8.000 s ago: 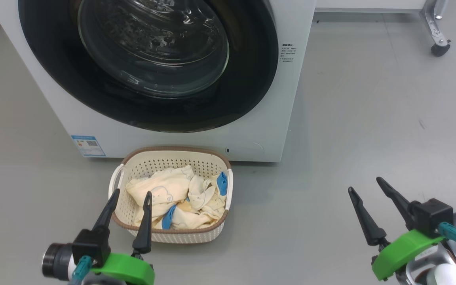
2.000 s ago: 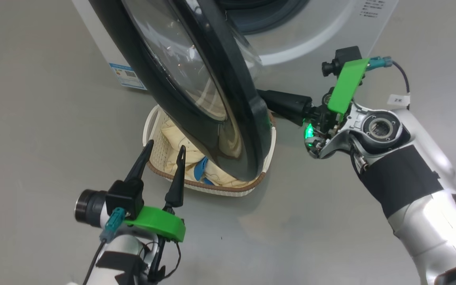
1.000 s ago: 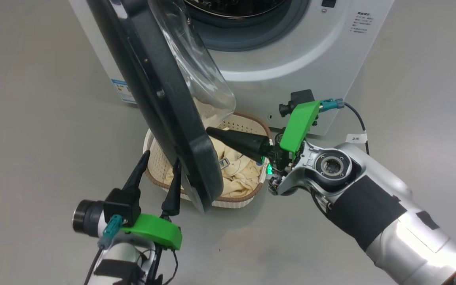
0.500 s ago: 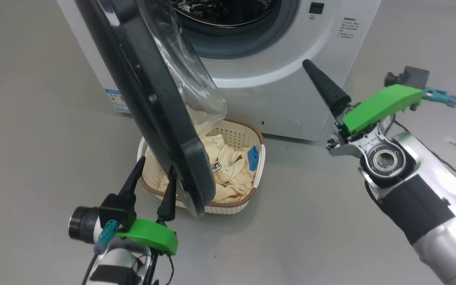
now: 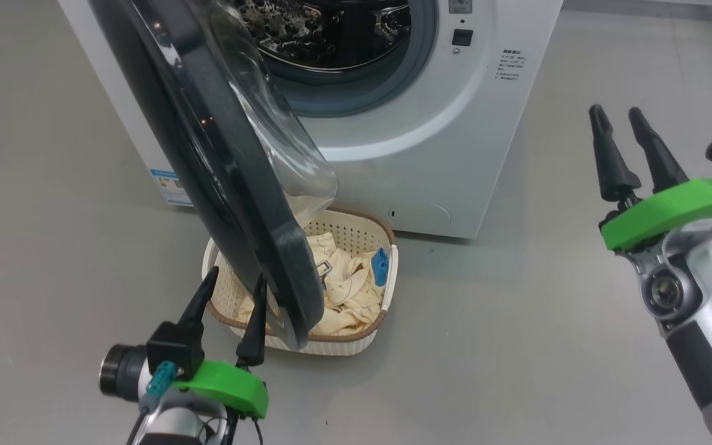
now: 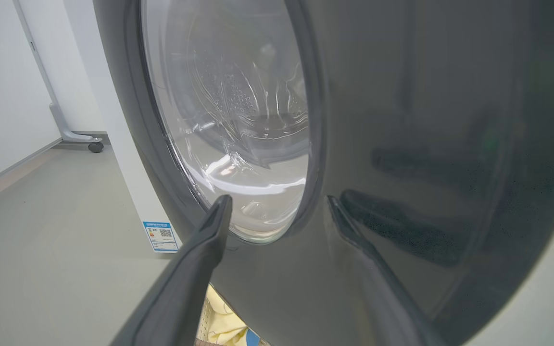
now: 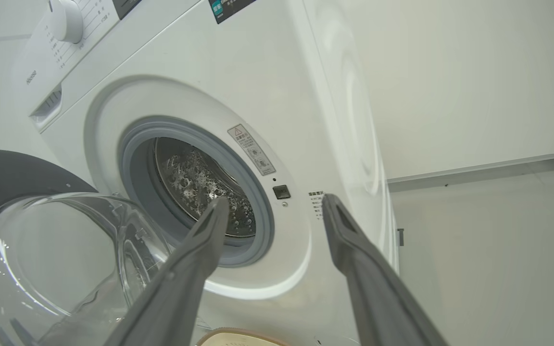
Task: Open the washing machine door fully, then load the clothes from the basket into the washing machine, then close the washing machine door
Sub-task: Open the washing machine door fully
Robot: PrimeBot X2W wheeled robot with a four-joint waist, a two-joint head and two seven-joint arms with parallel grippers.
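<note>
Head view cuts off the top of the washing machine (image 5: 455, 142), and only part of the steel drum (image 5: 325, 31) is seen. The washing machine door (image 5: 232, 204) hangs out from the machine's front, nearly edge-on. It hides one end of the basket (image 5: 356, 343) and much of the clothes (image 5: 347, 290); garment count can't be told.

The left gripper (image 5: 237, 275) is low in front of the machine on the door's outer face, fingers spread, nothing held. One fingertip is near the door's lower rim; contact unclear. The door stands between it and the basket. The right gripper (image 5: 615, 111) is out past the machine's other front corner over the grey floor (image 5: 517, 346), fingers apart and empty, pointing at the machine. There is a blue sticker (image 5: 163, 185) low on the machine front. A wheeled frame leg (image 6: 95, 146) stands beside the machine by the wall.

Door: wide glossy black ring, clear bulging glass bowl (image 5: 282, 148) facing the machine. Basket: cream, perforated, brown rim, on the floor right before the machine, partly under the open door. Clothes: crumpled pale yellow inside the basket, thin line prints, one blue cuff (image 5: 381, 266).
</note>
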